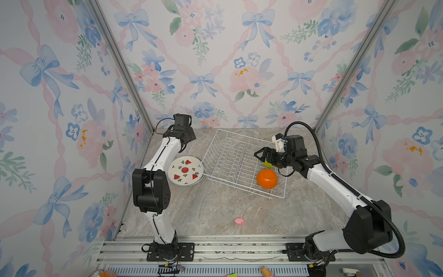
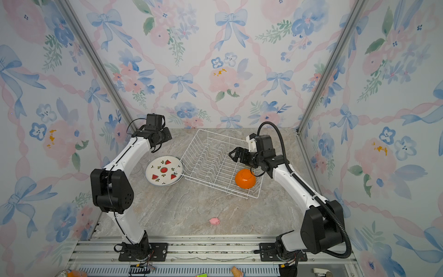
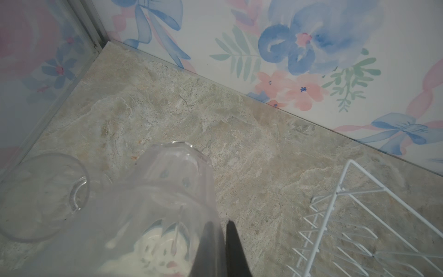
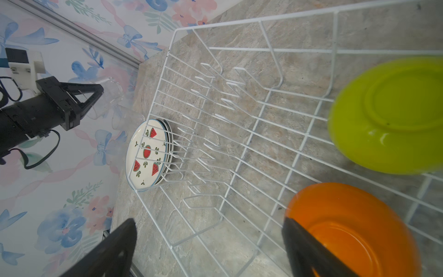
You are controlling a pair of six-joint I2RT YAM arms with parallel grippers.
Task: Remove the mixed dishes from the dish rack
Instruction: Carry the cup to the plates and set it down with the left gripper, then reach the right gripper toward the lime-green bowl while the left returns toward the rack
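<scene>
Dish rack (image 1: pixel 230 160) angled on the marble surface (image 1: pixel 203 211), toward the back right. Inside it, at the near right end, two bowls upside down: orange bowl (image 1: pixel 266 178) in the corner, lime-green bowl (image 4: pixel 388 115) just beside it, mostly hidden under the right arm in both top views. Right jaws spread wide above these bowls, gripping nothing. Stack of watermelon-print plates (image 1: pixel 185 170) flat on the surface, outside the rack, against its left end. Left jaws pressed together on the wall of a clear glass (image 3: pixel 167 189) near the back left corner. Second glass (image 3: pixel 43 196) on the surface just beside it. Small pink toy (image 1: pixel 239 221) near the front, well apart from everything else.
</scene>
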